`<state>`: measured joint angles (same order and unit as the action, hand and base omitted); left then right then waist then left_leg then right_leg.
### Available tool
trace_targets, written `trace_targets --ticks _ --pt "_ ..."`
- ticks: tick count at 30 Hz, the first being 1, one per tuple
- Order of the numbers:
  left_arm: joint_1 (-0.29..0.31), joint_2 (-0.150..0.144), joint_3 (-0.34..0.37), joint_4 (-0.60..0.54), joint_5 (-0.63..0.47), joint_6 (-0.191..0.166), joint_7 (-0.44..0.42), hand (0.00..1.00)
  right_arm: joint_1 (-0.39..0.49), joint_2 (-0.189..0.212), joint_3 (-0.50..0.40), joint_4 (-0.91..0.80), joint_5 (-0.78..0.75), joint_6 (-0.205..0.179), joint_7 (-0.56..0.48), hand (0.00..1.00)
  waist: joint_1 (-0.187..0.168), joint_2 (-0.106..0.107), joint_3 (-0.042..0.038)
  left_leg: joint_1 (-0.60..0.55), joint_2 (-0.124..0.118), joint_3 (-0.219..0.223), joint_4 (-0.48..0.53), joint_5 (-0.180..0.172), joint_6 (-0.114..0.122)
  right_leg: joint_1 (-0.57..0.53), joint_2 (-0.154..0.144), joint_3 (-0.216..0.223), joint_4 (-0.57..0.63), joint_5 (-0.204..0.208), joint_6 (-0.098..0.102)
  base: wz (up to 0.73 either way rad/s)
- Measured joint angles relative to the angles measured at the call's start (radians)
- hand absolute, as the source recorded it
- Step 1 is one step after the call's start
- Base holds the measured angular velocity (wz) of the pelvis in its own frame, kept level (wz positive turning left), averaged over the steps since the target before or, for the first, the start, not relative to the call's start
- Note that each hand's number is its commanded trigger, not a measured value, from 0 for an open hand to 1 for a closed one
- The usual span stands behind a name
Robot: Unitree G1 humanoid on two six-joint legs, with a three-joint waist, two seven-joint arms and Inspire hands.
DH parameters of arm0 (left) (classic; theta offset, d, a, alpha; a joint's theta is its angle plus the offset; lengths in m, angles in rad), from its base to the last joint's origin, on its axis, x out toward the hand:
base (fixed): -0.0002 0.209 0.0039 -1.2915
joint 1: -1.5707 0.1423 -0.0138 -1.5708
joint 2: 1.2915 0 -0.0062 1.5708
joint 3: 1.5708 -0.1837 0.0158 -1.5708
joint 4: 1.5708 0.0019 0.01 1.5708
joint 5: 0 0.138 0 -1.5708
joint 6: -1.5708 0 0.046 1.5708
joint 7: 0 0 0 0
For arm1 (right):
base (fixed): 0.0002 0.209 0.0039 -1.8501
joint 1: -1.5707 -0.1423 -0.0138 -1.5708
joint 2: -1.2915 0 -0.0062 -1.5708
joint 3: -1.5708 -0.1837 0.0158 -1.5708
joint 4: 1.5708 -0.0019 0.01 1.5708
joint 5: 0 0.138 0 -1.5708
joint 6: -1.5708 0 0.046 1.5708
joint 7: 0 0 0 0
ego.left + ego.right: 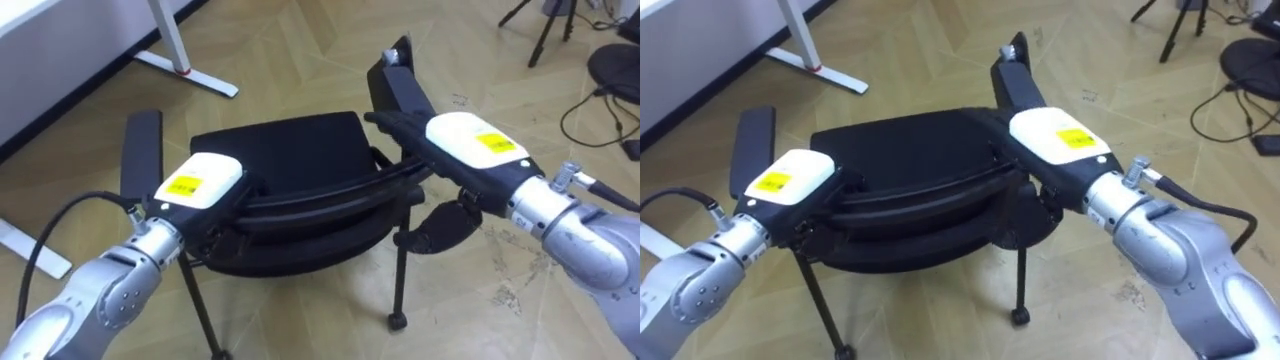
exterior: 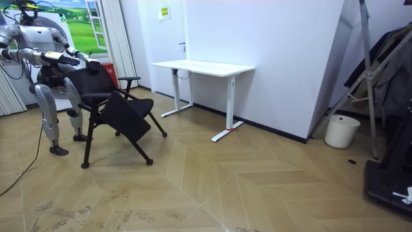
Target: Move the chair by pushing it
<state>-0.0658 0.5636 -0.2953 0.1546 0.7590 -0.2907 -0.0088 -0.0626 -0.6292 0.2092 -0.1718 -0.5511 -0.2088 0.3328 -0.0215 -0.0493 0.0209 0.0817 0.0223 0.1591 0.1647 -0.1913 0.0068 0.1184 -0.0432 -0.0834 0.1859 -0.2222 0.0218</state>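
In the middle of the frame, the black chair [image 1: 290, 150] stands on the wood floor [image 1: 300, 40] with only the left hand on its backrest's top edge and the right held open just off it: left hand [image 1: 200, 180] at lower left, right hand [image 1: 470, 140] at right. The dark fingers blend into the chair, but the left hand grips it and the right does not.

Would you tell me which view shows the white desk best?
The room view: the whole white desk shows, top and both legs. In the eye views, its leg and foot show at upper left.
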Motion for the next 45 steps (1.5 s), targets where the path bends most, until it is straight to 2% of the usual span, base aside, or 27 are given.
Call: trace_targets --ticks 7,10,11,12,15,20,22,23,24,25,26,27,28,29,30,31,33,36,40,43,44,45 --pt "-0.025 0.006 -0.035 0.002 -0.001 -0.001 0.001 1.0 0.0 -0.001 0.05 0.05 -0.033 -0.008 -0.001 0.0 0.024 -0.005 -0.0006 0.0 0.0 -0.013 0.0 0.0 0.0 0.003 0.001 -0.01 0.0 0.0 0.0 0.07" --pt "-0.036 0.006 -0.055 0.006 -0.003 0.0 0.002 1.0 -0.007 -0.001 0.079 0.115 -0.061 -0.007 -0.002 0.0 0.027 0.0 -0.0006 0.005 0.001 -0.054 -0.001 0.0 0.0 0.006 0.004 -0.024 0.015 0.0 0.0 0.14" --pt "-0.043 0.004 -0.067 0.018 -0.006 0.0 0.006 1.0 -0.013 -0.001 0.086 0.124 -0.083 -0.008 -0.011 0.0 0.029 0.01 0.0022 0.014 0.007 -0.09 -0.002 0.0 0.0 -0.004 0.009 -0.027 0.051 0.0 0.0 0.0" --pt "-0.043 0.004 -0.072 0.029 -0.011 -0.002 0.007 1.0 -0.023 -0.001 0.099 0.133 -0.095 -0.008 -0.012 0.0 0.033 0.016 0.0005 0.021 0.007 -0.125 -0.002 0.001 -0.001 -0.005 0.011 -0.027 0.068 0.0 0.0 0.0" --pt "-0.046 0.003 -0.078 0.036 -0.016 -0.01 0.013 1.0 -0.059 0.0 0.132 0.166 -0.129 -0.009 -0.017 0.0 0.034 0.015 0.0 0.024 -0.002 -0.132 -0.006 0.001 -0.001 0.032 0.006 -0.028 0.015 0.001 -0.001 0.08" --pt "-0.053 0.004 -0.091 0.033 -0.017 -0.018 0.018 1.0 -0.088 0.0 0.164 0.197 -0.155 -0.009 -0.025 0.0 0.05 0.018 -0.0013 0.022 0.0 -0.141 -0.005 0.001 -0.001 0.028 0.009 -0.035 0.017 0.001 -0.001 0.04" --pt "-0.055 0.0 -0.102 0.036 -0.017 -0.018 0.019 1.0 -0.088 0.0 0.167 0.208 -0.161 -0.01 -0.025 0.0 0.054 0.025 0.0009 0.034 0.006 -0.182 -0.01 0.002 -0.002 0.016 0.013 -0.055 0.061 0.0 0.0 -0.04" --pt "-0.056 0.001 -0.105 0.045 -0.017 -0.019 0.018 1.0 -0.088 0.003 0.172 0.226 -0.161 -0.017 -0.027 0.0 0.054 0.041 0.0042 0.047 0.035 -0.264 -0.014 0.004 -0.005 -0.029 0.031 -0.05 0.129 -0.021 -0.012 -0.39" --pt "-0.053 0.022 -0.098 0.041 -0.019 -0.023 0.02 1.0 -0.104 0.01 0.189 0.238 -0.164 -0.021 -0.036 0.0 0.073 0.043 0.0032 0.044 0.045 -0.334 -0.011 0.003 -0.008 -0.065 0.052 0.006 0.032 -0.004 -0.036 -0.55" --pt "-0.053 0.037 -0.092 0.037 -0.025 -0.024 0.021 1.0 -0.121 0.008 0.201 0.239 -0.165 -0.021 -0.04 0.0 0.081 0.034 0.0004 0.034 0.043 -0.339 -0.004 -0.003 -0.021 -0.083 0.049 0.002 -0.03 0.054 -0.058 -0.15" --pt "-0.057 0.031 -0.092 0.053 -0.036 -0.019 0.021 1.0 -0.138 0.003 0.221 0.249 -0.166 -0.02 -0.051 0.0 0.062 0.052 -0.0039 0.013 0.05 -0.322 0.007 -0.021 -0.062 -0.069 0.056 -0.051 -0.018 0.076 -0.061 0.45" --pt "-0.063 0.028 -0.105 0.071 -0.049 -0.014 0.02 1.0 -0.149 0.006 0.238 0.27 -0.165 -0.021 -0.059 0.0 0.04 0.051 -0.0057 0.017 0.056 -0.268 -0.002 -0.02 -0.062 -0.061 0.055 -0.071 -0.013 0.075 -0.06 0.69" --pt "-0.068 0.028 -0.108 0.073 -0.05 -0.011 0.017 1.0 -0.152 0.007 0.24 0.278 -0.165 -0.021 -0.061 0.0 0.033 0.051 -0.0069 0.017 0.057 -0.241 -0.006 -0.016 -0.063 -0.057 0.055 -0.068 -0.014 0.075 -0.06 0.53" --pt "-0.08 0.028 -0.114 0.071 -0.047 -0.005 0.013 1.0 -0.154 0.007 0.24 0.289 -0.165 -0.021 -0.066 0.0 0.025 0.042 -0.0054 0.018 0.057 -0.211 -0.013 -0.008 -0.064 -0.054 0.054 -0.065 -0.017 0.074 -0.058 0.32" --pt "-0.095 0.028 -0.124 0.065 -0.044 0.004 0.003 1.0 -0.154 0.007 0.24 0.299 -0.165 -0.02 -0.073 0.6 0.024 0.032 -0.0057 0.019 0.057 -0.201 -0.016 -0.007 -0.063 -0.056 0.055 -0.07 -0.018 0.072 -0.056 0.22" --pt "-0.101 0.027 -0.13 0.063 -0.043 0.009 0.0 1.0 -0.154 0.008 0.24 0.309 -0.163 -0.02 -0.077 1.0 0.025 0.027 -0.0074 0.019 0.055 -0.195 -0.016 -0.007 -0.063 -0.058 0.054 -0.07 -0.019 0.072 -0.056 0.0" --pt "-0.115 0.024 -0.147 0.063 -0.042 0.024 -0.003 1.0 -0.156 0.012 0.24 0.325 -0.166 -0.019 -0.093 1.0 0.031 0.02 -0.0086 0.015 0.046 -0.188 -0.014 -0.008 -0.062 -0.063 0.054 -0.072 -0.018 0.072 -0.055 -0.11" --pt "-0.114 0.018 -0.147 0.064 -0.041 0.024 -0.007 1.0 -0.154 0.013 0.24 0.331 -0.165 -0.019 -0.099 1.0 0.029 0.02 -0.0077 0.012 0.036 -0.186 -0.012 -0.008 -0.061 -0.064 0.044 -0.072 -0.016 0.068 -0.048 0.0" --pt "-0.114 0.018 -0.147 0.062 -0.041 0.021 -0.018 1.0 -0.152 0.014 0.24 0.332 -0.165 -0.018 -0.103 1.0 0.03 0.022 -0.0065 0.008 0.036 -0.186 -0.003 -0.008 -0.061 -0.064 0.044 -0.072 -0.015 0.068 -0.048 0.05" --pt "-0.114 0.001 -0.149 0.062 -0.041 0.008 -0.022 1.0 -0.166 0.03 0.239 0.357 -0.166 -0.004 -0.139 1.0 0.032 0.036 -0.0037 0.004 0.036 -0.185 0.001 -0.008 -0.061 -0.065 0.044 -0.073 -0.016 0.068 -0.048 0.08" --pt "-0.114 -0.003 -0.153 0.061 -0.042 -0.001 -0.022 1.0 -0.173 0.029 0.237 0.359 -0.166 -0.001 -0.14 1.0 0.043 0.045 -0.0042 0.003 0.036 -0.185 0.001 -0.008 -0.061 -0.066 0.044 -0.073 -0.016 0.068 -0.048 0.0" --pt "-0.114 -0.002 -0.154 0.061 -0.045 -0.007 -0.024 1.0 -0.167 0.023 0.24 0.359 -0.166 -0.012 -0.134 1.0 0.048 0.046 -0.005 0.003 0.036 -0.186 0.002 -0.008 -0.061 -0.066 0.045 -0.074 -0.016 0.068 -0.048 0.03"
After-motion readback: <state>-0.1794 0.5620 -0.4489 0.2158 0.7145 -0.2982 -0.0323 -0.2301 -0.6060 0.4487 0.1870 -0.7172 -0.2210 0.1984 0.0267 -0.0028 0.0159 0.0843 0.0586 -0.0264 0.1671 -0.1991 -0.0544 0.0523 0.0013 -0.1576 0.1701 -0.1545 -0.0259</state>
